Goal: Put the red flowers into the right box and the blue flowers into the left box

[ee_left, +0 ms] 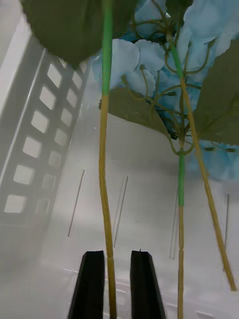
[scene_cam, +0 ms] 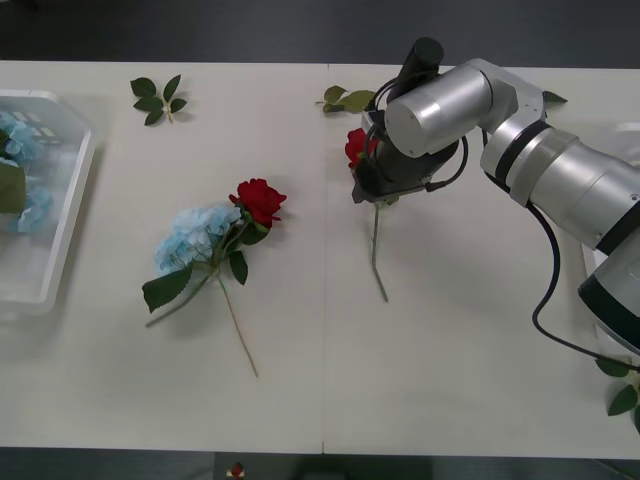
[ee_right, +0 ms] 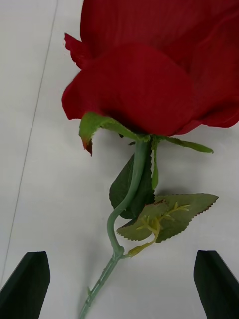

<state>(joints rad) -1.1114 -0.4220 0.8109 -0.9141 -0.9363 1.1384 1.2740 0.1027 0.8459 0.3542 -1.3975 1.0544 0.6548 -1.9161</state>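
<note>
My right gripper [scene_cam: 372, 192] hovers low over a red flower [scene_cam: 358, 146] at the table's middle back. Its black fingers [ee_right: 27, 284] stand open on either side of the stem [ee_right: 130, 192], just below the bloom [ee_right: 149, 70], without touching it. A second red flower [scene_cam: 260, 200] lies mid-table against a blue flower [scene_cam: 195, 235]. The left box [scene_cam: 72, 215] at the left edge holds blue flowers [scene_cam: 20, 140]. My left gripper [ee_left: 117, 279] is inside that box, slightly open, above the blue flowers' stems [ee_left: 103, 164]. The right box [scene_cam: 590, 262] is mostly hidden behind my right arm.
Loose leaf sprigs lie at the back left [scene_cam: 158, 98], at the back centre [scene_cam: 345, 98] and near the right edge [scene_cam: 620, 385]. The table's front half is bare white surface. A seam runs down the table's middle.
</note>
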